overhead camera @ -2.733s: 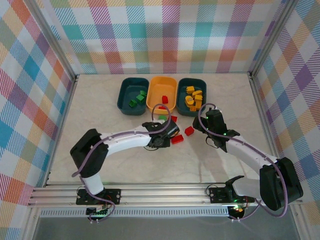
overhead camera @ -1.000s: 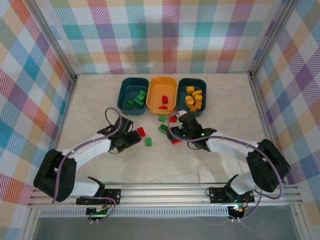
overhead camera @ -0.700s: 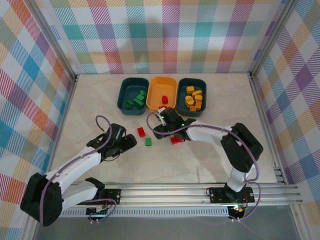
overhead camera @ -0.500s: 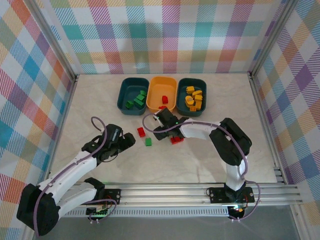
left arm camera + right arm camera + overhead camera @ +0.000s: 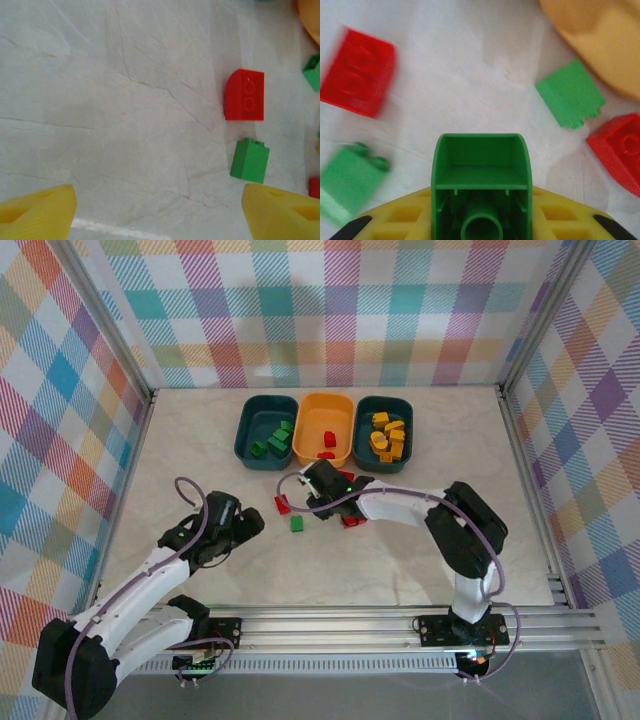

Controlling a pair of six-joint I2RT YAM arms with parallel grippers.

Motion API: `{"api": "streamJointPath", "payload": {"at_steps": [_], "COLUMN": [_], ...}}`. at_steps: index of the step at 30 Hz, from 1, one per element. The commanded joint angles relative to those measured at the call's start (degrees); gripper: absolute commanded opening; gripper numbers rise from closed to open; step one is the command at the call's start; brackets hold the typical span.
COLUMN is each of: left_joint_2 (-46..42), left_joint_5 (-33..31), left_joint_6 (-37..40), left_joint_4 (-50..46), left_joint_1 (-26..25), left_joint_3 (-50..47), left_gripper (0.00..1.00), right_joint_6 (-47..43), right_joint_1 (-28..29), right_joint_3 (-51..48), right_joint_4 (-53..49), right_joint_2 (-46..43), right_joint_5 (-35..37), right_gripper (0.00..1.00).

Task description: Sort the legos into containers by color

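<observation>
The left gripper hovers over the left half of the pale marbled worktop, its yellow fingers spread wide and released, with nothing between them. Just ahead of it, toward the middle of the worktop, a red plastic brick with one rounded edge and a small green studded plastic brick lie close together without touching.

To their right, at mid-worktop, the right gripper is clenched on a green plastic brick with a curved top. The brick sits between its own yellow fingertips, with its hollow underside and centre tube facing the wrist camera. Whether it is lifted clear of the surface is hard to tell from this close.

Beyond the held piece, a loose green plastic block and a loose red plastic block rest on the worktop near the rim of the yellow-orange rounded plastic tub. From above, a pair of red plastic bricks lies just beside the right arm, on its near side.

Three containers stand side by side against the middle of the worktop's far edge. The left dark teal rounded plastic tub holds green bricks. The yellow-orange one in the middle holds two red bricks. The right dark teal rounded plastic tub holds a heap of yellow-orange bricks.
</observation>
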Motion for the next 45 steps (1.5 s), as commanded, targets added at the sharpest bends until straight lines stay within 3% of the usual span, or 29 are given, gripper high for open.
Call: {"api": "streamJointPath", "payload": {"at_steps": [1, 7, 17, 19, 21, 23, 30, 35, 40, 45], "left_joint_2": [-3.21, -4.69, -7.93, -8.09, -7.57, -6.72, 1.52, 9.73, 20.51, 31.39], "left_joint_5": [-5.10, 3.64, 6.69, 7.13, 7.77, 8.61, 10.96, 6.52, 0.99, -1.85], "left_joint_6": [-4.28, -8.10, -6.23, -5.72, -4.96, -3.84, -0.23, 3.10, 5.99, 7.35], "left_joint_4": [-0.19, 4.71, 0.69, 0.51, 0.36, 0.84, 4.67, 3.41, 1.49, -1.24], "left_joint_1": [1.91, 3.44, 3.44, 3.44, 3.44, 3.44, 1.00, -6.60, -13.61, -16.53], "left_joint_3": [-4.83, -10.69, -10.76, -10.27, -9.42, -8.47, -4.41, 2.44, 11.18, 18.41], "left_gripper": [0.90, 0.90, 0.91, 0.91, 0.91, 0.92, 0.93, 0.93, 0.89, 0.83], "right_joint_6": [2.21, 2.42, 5.38, 5.71, 4.85, 4.56, 4.72, 6.33, 14.31, 18.17], "right_joint_1": [0.53, -0.60, -3.47, -3.91, -3.82, -3.76, -3.24, -4.38, -8.59, -11.82], "right_joint_3": [5.19, 25.71, 59.65, 64.45, 67.67, 69.12, 49.59, 24.24, -1.96, -18.00], "right_joint_4": [3.22, 2.43, -7.43, -9.68, -11.20, -12.77, -5.29, 1.89, 7.52, 10.91], "right_joint_2": [-2.87, 13.11, 37.61, 40.36, 41.59, 40.60, 22.10, 5.18, -11.05, -19.04], "right_joint_5": [-1.77, -3.38, -2.41, -2.87, -2.90, -2.07, 1.62, 4.46, 5.24, 8.16], "right_gripper": [0.28, 0.28, 0.31, 0.39, 0.59, 0.67, 0.70, 0.71, 0.74, 0.74]}}
